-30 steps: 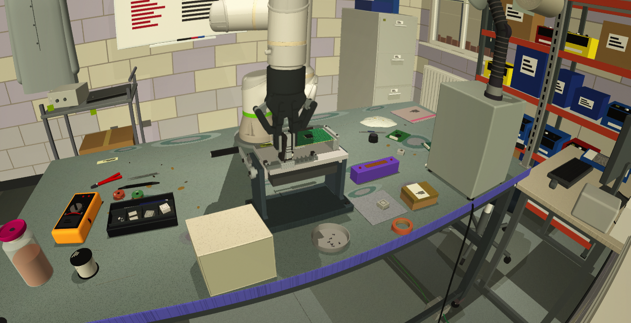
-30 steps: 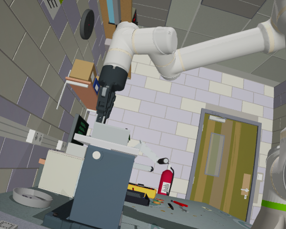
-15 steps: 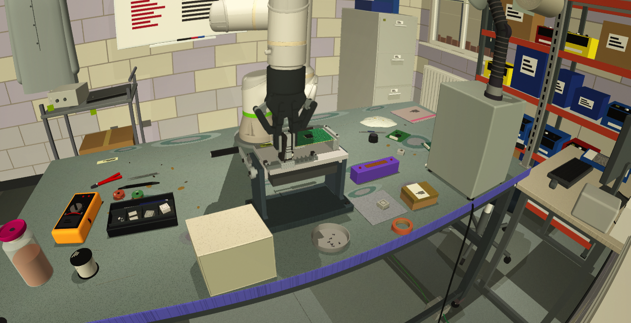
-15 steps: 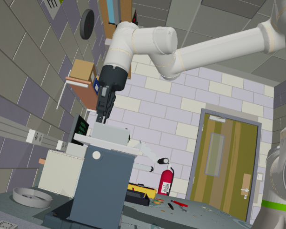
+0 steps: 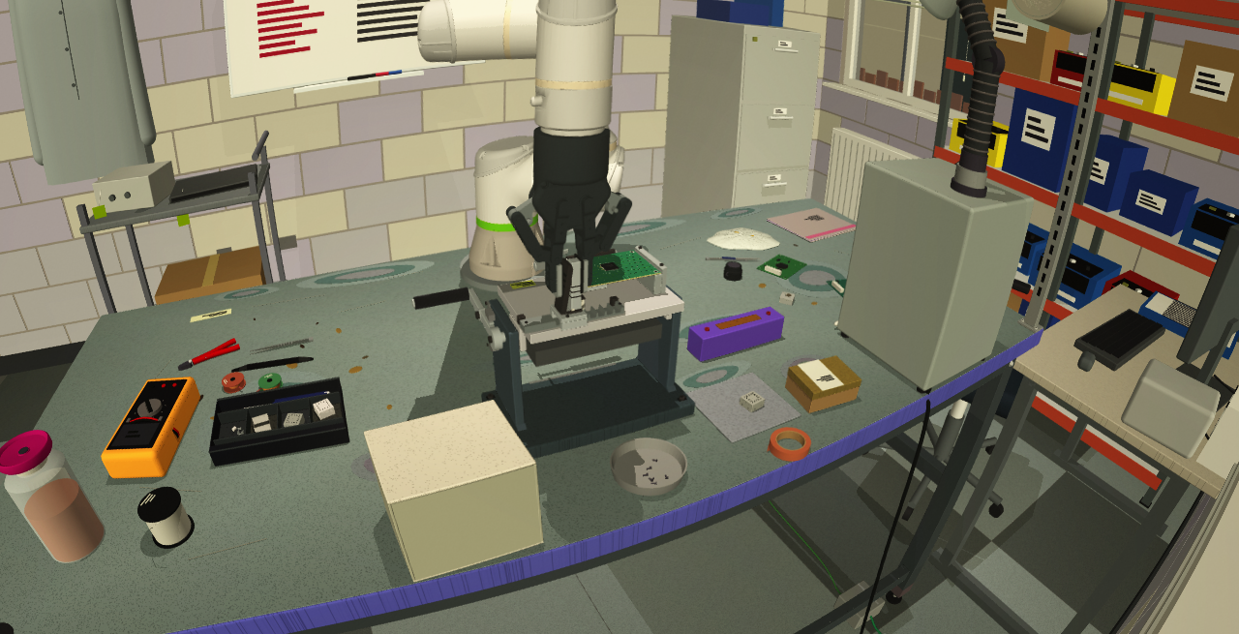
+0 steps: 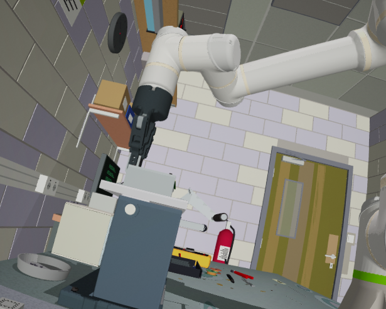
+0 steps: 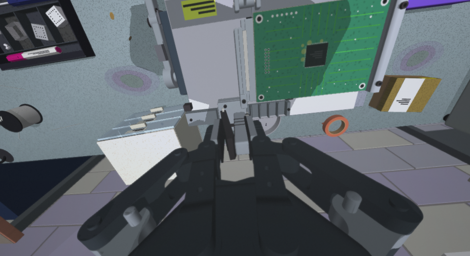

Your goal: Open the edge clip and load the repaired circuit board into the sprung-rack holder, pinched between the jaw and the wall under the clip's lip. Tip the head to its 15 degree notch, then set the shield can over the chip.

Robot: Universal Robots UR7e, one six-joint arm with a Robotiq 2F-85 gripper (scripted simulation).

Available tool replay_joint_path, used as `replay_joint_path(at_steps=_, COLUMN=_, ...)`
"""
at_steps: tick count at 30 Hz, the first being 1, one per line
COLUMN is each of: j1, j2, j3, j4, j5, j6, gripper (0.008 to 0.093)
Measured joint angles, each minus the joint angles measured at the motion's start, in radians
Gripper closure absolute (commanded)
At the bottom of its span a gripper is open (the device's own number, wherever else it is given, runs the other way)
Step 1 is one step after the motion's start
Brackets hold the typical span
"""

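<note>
My gripper (image 5: 567, 288) (image 6: 135, 162) (image 7: 237, 129) stands over the front edge of the sprung-rack holder (image 5: 589, 318) (image 6: 138, 213) at the middle of the bench. The green circuit board (image 5: 622, 266) (image 7: 320, 47) lies flat on the holder's head, with a black chip (image 7: 316, 54) near its middle. A grey jaw tab (image 7: 240, 136) sticks out from the head's front edge, beside the board's corner. The shield can (image 5: 751, 400) sits on a grey mat to the right of the holder. The gripper is closed on the jaw tab.
A cream box (image 5: 455, 483) stands just in front of the holder. A purple block (image 5: 735, 333), a brown carton (image 5: 823, 382) and an orange tape roll (image 5: 789, 442) lie to the right. A parts tray (image 5: 277, 421) lies to the left. A tall grey extractor (image 5: 931, 271) stands far right.
</note>
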Motion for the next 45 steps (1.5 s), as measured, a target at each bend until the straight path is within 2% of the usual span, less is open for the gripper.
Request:
replay_joint_path(at_steps=21, j1=0.027, j2=-0.005, j3=0.006, j4=-0.006, j5=-0.009, j6=0.030, gripper=0.0934)
replay_joint_path(at_steps=22, j1=0.027, j2=-0.005, j3=0.006, j4=-0.006, j5=-0.010, j6=0.030, gripper=0.0909)
replay_joint_path(at_steps=29, j1=0.027, j2=-0.004, j3=0.007, j4=-0.005, j5=-0.006, j6=0.030, gripper=0.0559)
replay_joint_path(at_steps=30, j1=0.027, j2=-0.004, j3=0.007, j4=-0.004, j5=-0.003, j6=0.030, gripper=0.0534)
replay_joint_path(at_steps=45, j1=0.028, j2=-0.004, j3=0.004, j4=0.004, j5=-0.002, j6=0.030, gripper=0.0534)
